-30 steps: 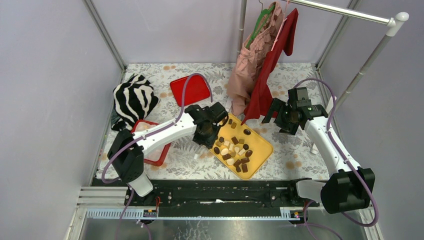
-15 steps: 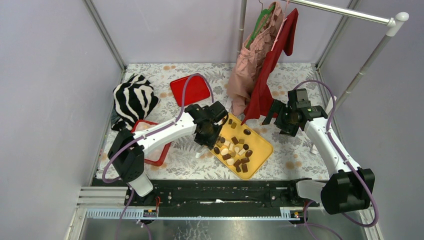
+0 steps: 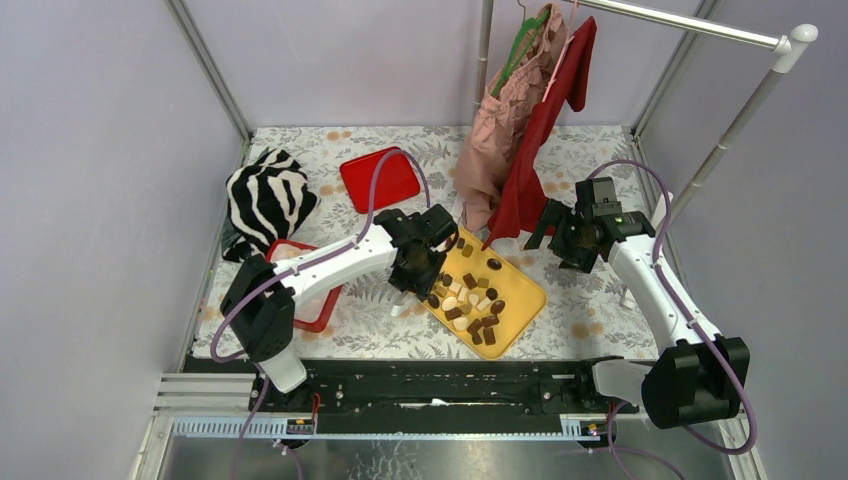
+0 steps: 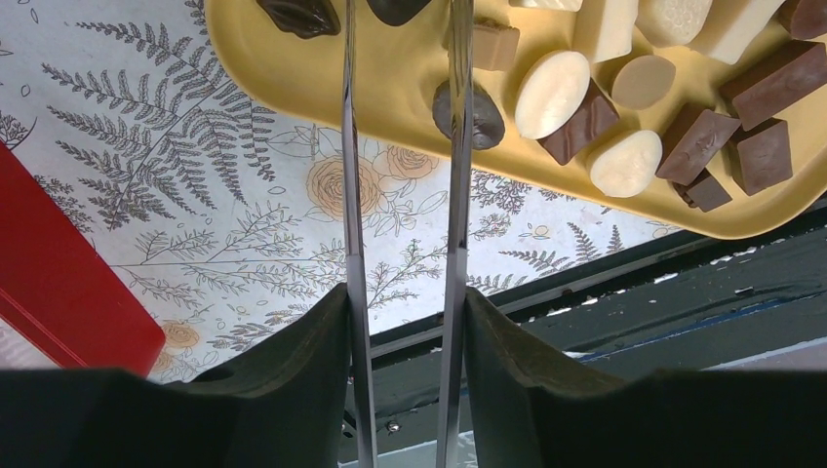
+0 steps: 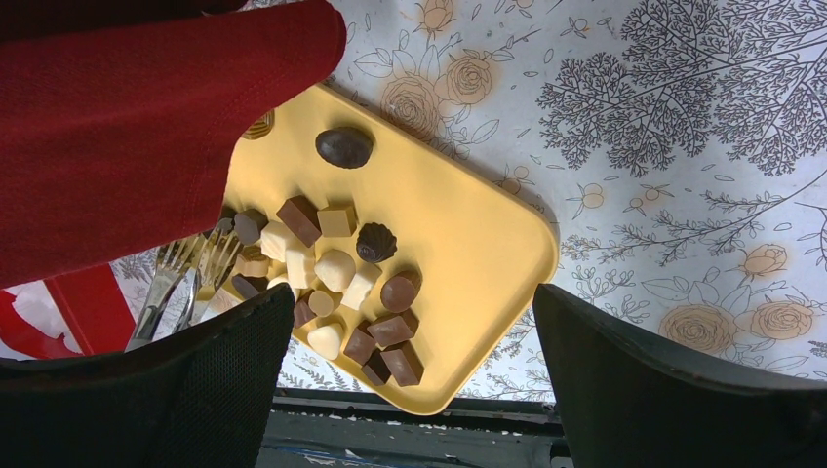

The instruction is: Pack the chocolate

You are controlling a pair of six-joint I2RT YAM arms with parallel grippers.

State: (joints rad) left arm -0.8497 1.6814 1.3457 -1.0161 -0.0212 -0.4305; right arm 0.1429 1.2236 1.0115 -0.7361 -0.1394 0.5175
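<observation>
Left wrist view puts your left pincer (image 4: 403, 297) clamped on a pair of metal tongs (image 4: 351, 195). Its dark fingers press the two blades from outside, so they run parallel with a slim gap between them. Straight ahead of the fingertips the blades cross the rim of the yellow tray (image 4: 390, 88). A dark piece sits between them at the very top of the picture, but it is cut off there, so you cannot tell whether it is pinched. Another dark round piece lies against the right blade. The chocolate (image 4: 551, 93) lies loose on that tray, ahead and to the right of the pincer: white rounds, tan blocks and brown bars crowded together. To the pincer's left, on the floral tablecloth (image 4: 195, 195), sits the corner of the red box (image 4: 59, 292).

Your right pincer (image 5: 410, 302) stands wide open and holds nothing. The tray lies ahead of its fingers and below them, with the chocolate gathered toward its left half and two dark pieces apart further ahead. The fork-like tips of the tongs show at the tray's left edge. Further ahead and to the left, a red garment (image 5: 146, 127) hangs over the tray's far corner.
</observation>
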